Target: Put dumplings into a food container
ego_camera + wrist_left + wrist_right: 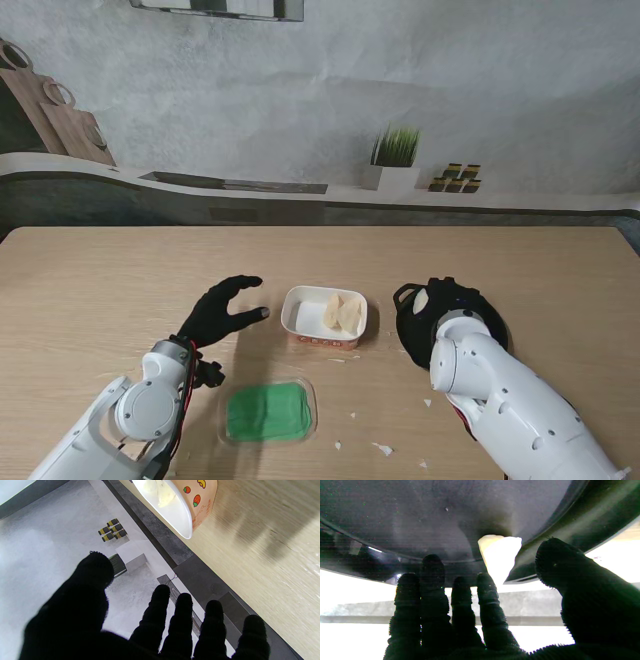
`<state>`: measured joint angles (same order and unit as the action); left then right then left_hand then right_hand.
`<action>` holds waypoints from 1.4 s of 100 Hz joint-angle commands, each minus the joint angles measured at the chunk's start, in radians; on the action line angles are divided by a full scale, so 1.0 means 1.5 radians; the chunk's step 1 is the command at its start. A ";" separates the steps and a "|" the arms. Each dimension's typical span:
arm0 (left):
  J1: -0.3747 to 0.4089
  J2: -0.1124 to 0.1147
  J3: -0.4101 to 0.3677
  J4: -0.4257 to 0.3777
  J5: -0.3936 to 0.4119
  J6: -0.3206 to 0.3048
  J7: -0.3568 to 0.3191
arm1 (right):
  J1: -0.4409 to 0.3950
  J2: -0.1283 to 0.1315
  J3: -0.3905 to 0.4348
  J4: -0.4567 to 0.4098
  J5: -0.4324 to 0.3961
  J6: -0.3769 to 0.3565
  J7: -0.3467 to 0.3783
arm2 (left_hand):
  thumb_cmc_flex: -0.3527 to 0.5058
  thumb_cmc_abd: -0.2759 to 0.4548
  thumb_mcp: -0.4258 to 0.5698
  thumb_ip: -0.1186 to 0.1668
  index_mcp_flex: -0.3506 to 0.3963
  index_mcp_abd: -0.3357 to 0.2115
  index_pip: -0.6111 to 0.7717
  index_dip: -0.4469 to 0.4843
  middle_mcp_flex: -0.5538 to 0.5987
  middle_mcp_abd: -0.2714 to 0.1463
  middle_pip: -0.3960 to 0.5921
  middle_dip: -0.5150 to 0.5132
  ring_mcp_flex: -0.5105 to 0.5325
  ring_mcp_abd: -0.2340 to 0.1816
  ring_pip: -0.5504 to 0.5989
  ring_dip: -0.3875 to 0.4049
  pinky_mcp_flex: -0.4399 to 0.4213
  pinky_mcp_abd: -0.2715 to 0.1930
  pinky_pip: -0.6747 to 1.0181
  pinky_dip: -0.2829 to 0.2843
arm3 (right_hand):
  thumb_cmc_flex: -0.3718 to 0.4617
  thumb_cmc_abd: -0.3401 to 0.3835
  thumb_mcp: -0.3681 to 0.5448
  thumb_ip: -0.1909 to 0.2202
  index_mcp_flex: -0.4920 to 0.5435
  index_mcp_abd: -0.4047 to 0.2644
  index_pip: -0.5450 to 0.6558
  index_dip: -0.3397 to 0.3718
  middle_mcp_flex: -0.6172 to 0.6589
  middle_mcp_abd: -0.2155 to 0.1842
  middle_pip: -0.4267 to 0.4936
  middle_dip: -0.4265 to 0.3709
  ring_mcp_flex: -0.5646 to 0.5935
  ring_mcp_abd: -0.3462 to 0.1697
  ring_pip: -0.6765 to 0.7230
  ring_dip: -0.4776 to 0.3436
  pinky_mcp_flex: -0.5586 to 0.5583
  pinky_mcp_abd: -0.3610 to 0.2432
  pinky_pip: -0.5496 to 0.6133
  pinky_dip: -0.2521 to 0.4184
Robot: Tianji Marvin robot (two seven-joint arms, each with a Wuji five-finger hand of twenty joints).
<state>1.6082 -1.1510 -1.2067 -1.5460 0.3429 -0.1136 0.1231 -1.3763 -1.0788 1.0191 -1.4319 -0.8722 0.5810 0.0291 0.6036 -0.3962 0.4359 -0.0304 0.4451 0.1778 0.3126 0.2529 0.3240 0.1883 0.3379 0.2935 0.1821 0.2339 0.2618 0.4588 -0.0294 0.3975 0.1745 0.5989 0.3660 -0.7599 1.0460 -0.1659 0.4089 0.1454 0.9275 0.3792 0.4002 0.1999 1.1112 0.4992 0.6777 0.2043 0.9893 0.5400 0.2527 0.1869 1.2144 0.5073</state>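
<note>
A white food container [300, 318] with fruit prints on its pink side stands mid-table and holds pale dumplings [342, 312]. The left wrist view shows its rim [183, 520]. My left hand [220, 311], in a black glove, hovers just left of the container with fingers spread and nothing in it. My right hand [440, 303] reaches over a black plate [408, 340] on the right. In the right wrist view one white dumpling [500, 555] lies on the plate [420, 517], between the index fingertip [485, 582] and the thumb, which stand apart.
A clear lid with a green inner face [268, 411] lies near me, between the arms. White crumbs [382, 449] dot the table in front of the right arm. A potted grass plant [393, 158] stands on the ledge beyond the table.
</note>
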 commanded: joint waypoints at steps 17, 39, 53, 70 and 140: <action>0.001 -0.002 -0.002 0.001 -0.001 -0.001 -0.011 | 0.020 -0.012 -0.027 0.026 0.014 0.021 0.004 | 0.001 0.000 -0.004 0.012 -0.002 -0.010 0.004 0.003 -0.002 0.005 -0.002 -0.003 0.003 -0.003 0.003 0.011 -0.007 -0.017 -0.019 -0.002 | 0.012 0.008 0.020 0.000 -0.015 0.023 0.014 -0.001 -0.016 0.005 0.018 0.003 -0.007 0.002 0.008 0.007 -0.002 -0.012 0.025 -0.010; 0.001 -0.002 -0.003 0.000 -0.002 -0.003 -0.012 | 0.039 -0.016 -0.055 0.048 0.028 0.036 -0.003 | 0.000 0.001 -0.004 0.011 -0.002 -0.009 0.004 0.003 -0.002 0.006 -0.002 -0.003 0.003 -0.002 0.003 0.011 -0.007 -0.016 -0.019 -0.002 | 0.009 0.007 0.019 -0.002 -0.016 0.019 0.017 -0.001 -0.014 0.002 0.019 0.003 -0.005 -0.001 0.010 0.008 0.000 -0.014 0.028 -0.011; 0.001 -0.002 -0.007 -0.001 -0.005 -0.007 -0.012 | 0.049 -0.014 -0.073 0.057 0.019 0.044 0.002 | 0.001 0.000 -0.003 0.012 -0.003 -0.009 0.004 0.003 -0.003 0.006 -0.002 -0.003 0.004 -0.001 0.004 0.011 -0.007 -0.016 -0.019 -0.002 | 0.032 -0.002 0.033 0.001 -0.011 0.015 0.022 -0.001 -0.007 0.000 0.020 0.003 0.004 -0.004 0.014 0.009 0.008 -0.014 0.032 -0.011; 0.004 -0.002 -0.011 -0.001 -0.006 -0.010 -0.014 | 0.054 -0.009 -0.086 0.063 0.003 0.044 0.012 | 0.001 -0.001 -0.003 0.011 -0.003 -0.009 0.003 0.003 -0.003 0.005 -0.002 -0.003 0.005 -0.001 0.004 0.011 -0.008 -0.016 -0.020 -0.002 | 0.070 -0.026 0.065 0.005 -0.024 -0.010 0.027 0.003 -0.013 -0.026 0.017 0.003 -0.005 -0.021 0.020 0.012 0.004 -0.027 0.034 -0.014; 0.006 -0.001 -0.018 0.004 -0.002 -0.020 -0.013 | 0.069 -0.004 -0.109 0.114 -0.039 -0.008 -0.011 | 0.000 -0.002 -0.001 0.011 -0.002 -0.009 0.005 0.003 -0.003 0.006 -0.001 -0.003 0.006 -0.002 0.004 0.011 -0.008 -0.016 -0.020 -0.003 | 0.106 -0.050 0.124 0.010 0.076 -0.124 0.095 0.093 0.124 -0.088 0.051 0.036 0.073 -0.031 0.056 0.018 0.047 -0.004 0.076 -0.012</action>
<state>1.6127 -1.1501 -1.2318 -1.5389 0.3396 -0.1404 0.1176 -1.2671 -1.0770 0.8637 -1.2731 -0.9323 0.5772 0.0028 0.6036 -0.3962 0.4359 -0.0304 0.4450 0.1778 0.3126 0.2529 0.3241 0.1882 0.3379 0.2935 0.1824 0.2339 0.2618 0.4588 -0.0300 0.3974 0.1745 0.5989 0.4926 -0.8300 1.1793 -0.1659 0.4527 0.0425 1.0257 0.4793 0.5543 0.0890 1.1461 0.5378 0.7450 0.1446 1.0531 0.5610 0.3137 0.1515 1.2903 0.5023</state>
